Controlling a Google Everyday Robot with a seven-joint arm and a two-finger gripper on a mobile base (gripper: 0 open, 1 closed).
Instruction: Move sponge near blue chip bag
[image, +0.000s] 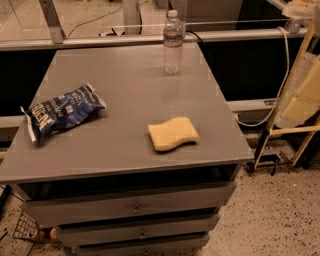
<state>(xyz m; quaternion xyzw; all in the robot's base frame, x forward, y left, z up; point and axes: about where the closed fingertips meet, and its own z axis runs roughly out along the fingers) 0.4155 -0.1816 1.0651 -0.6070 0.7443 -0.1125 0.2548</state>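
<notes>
The pale yellow sponge (173, 133) lies flat on the grey table top (125, 90), right of centre and near the front edge. The blue chip bag (62, 111) lies on its side near the table's left edge, a good hand's width or more to the left of the sponge. My gripper (301, 100) shows as cream-coloured parts at the right edge of the view, beyond the table's right side and well away from the sponge. It holds nothing that I can see.
A clear plastic water bottle (172, 42) stands upright at the back of the table. Drawers (135, 207) are below the top. A yellow frame (292, 132) and a white cable (280, 95) stand right of the table. A rail runs behind it.
</notes>
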